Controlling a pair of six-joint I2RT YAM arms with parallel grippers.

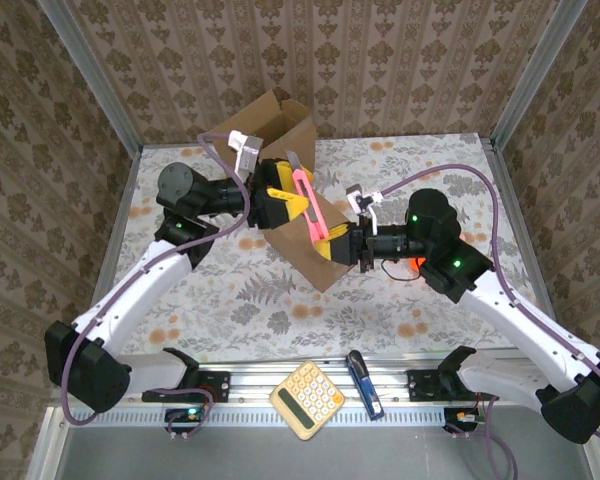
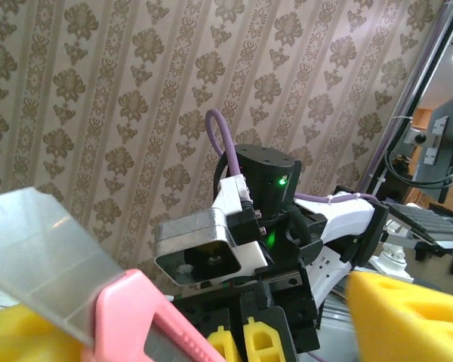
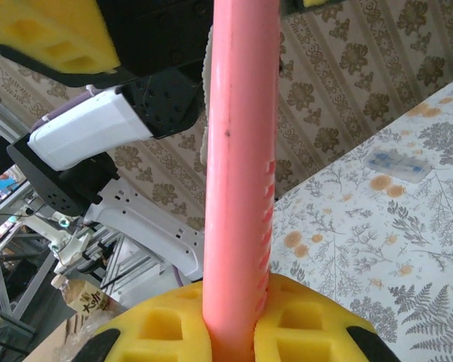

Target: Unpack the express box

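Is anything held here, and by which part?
Right gripper clamps the pink utility knife by its handle's end; left gripper stands open near the blade.

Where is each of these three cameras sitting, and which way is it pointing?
Top external: above and behind, looking down on the table, cardboard box and both arms.
Left wrist: on the left arm, facing the right arm; its yellow fingers show.
Right wrist: looks along the pink knife clamped in its own fingers.
All three share the knife.
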